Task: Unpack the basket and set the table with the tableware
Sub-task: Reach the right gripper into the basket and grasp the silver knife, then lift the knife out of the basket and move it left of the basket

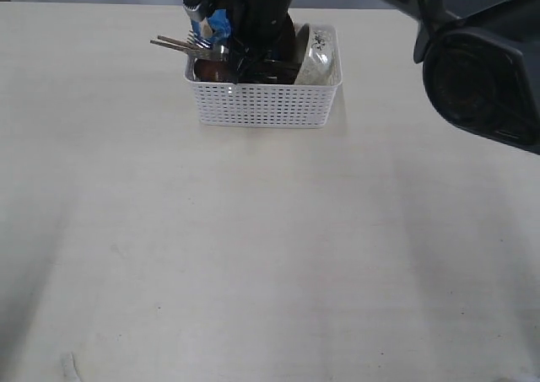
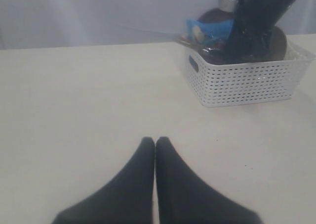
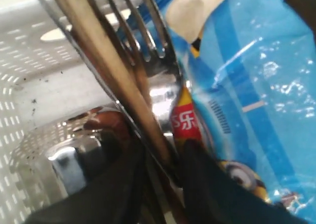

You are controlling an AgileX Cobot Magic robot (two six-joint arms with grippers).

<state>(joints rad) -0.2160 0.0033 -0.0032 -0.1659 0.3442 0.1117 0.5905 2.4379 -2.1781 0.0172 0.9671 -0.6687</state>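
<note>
Gently: right fingers (image 3: 212, 189) straddle chopsticks (image 3: 106, 70) and fork (image 3: 160, 73), grip unclear. Squeeze, lift straight, leave blue packet (image 3: 247, 85). Left fingers (image 2: 140, 184) rest pressed together.

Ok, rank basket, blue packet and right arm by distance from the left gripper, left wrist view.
1. Basket: near wall facing the left gripper.
2. Right arm: in the basket, before the packet.
3. Blue packet: inside, beyond the right arm.
</note>
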